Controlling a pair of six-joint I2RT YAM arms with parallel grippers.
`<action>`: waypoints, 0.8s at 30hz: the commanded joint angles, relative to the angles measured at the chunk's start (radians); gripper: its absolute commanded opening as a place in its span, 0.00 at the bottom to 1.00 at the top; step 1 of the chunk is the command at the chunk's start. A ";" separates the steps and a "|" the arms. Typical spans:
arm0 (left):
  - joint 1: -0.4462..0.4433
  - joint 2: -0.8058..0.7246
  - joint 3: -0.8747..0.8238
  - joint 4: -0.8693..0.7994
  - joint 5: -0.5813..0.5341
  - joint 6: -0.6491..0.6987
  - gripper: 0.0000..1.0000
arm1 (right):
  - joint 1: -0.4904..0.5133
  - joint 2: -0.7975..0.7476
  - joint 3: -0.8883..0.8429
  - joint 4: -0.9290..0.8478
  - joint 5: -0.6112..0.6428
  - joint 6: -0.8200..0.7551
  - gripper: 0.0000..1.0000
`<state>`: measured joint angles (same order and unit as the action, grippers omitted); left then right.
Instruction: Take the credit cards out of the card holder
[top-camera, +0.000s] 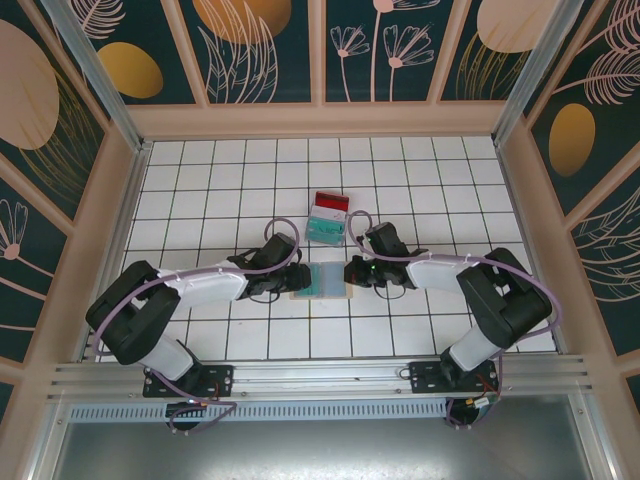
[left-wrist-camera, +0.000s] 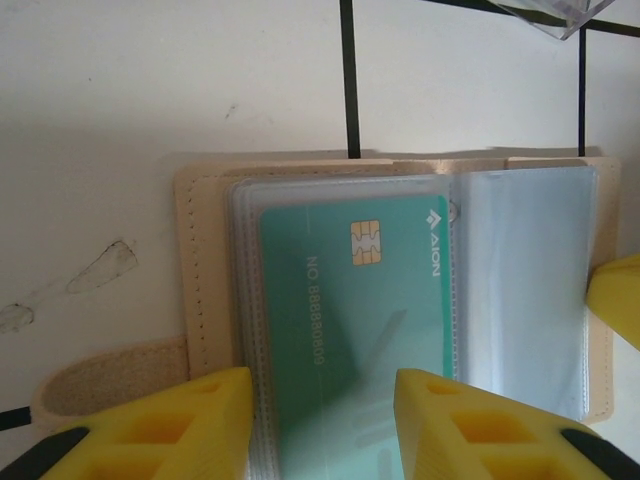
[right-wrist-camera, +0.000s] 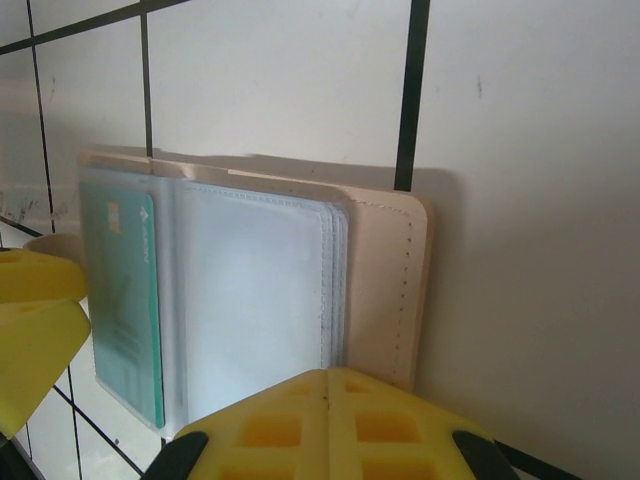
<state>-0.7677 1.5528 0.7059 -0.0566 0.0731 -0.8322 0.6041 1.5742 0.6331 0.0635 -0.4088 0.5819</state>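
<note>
The card holder lies open and flat on the tiles, tan rim around clear sleeves. A teal credit card with a gold chip sits inside its left sleeve; the right sleeve looks empty. My left gripper hovers over the holder's left half, yellow fingers apart over the teal card's sleeve, holding nothing. My right gripper is shut, its joined tips resting at the right edge of the holder's right half. A clear plastic box with red and teal cards in it stands on the tiles just beyond the holder.
White tiled floor with black grout, boxed in by dark flower-print walls in tan frames. The two grippers stand close together on either side of the holder. A clear plastic edge shows beyond the holder.
</note>
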 joint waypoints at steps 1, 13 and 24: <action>-0.001 0.019 -0.008 -0.002 0.020 -0.002 0.43 | 0.013 0.020 0.011 0.009 0.014 -0.013 0.00; -0.001 0.003 -0.028 0.096 0.115 0.005 0.44 | 0.019 0.030 0.004 0.018 0.015 -0.007 0.00; 0.000 0.015 -0.025 0.118 0.143 0.006 0.49 | 0.018 0.023 0.017 -0.003 0.028 -0.015 0.00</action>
<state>-0.7673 1.5608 0.6895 0.0257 0.1761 -0.8310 0.6098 1.5810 0.6334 0.0753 -0.4080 0.5819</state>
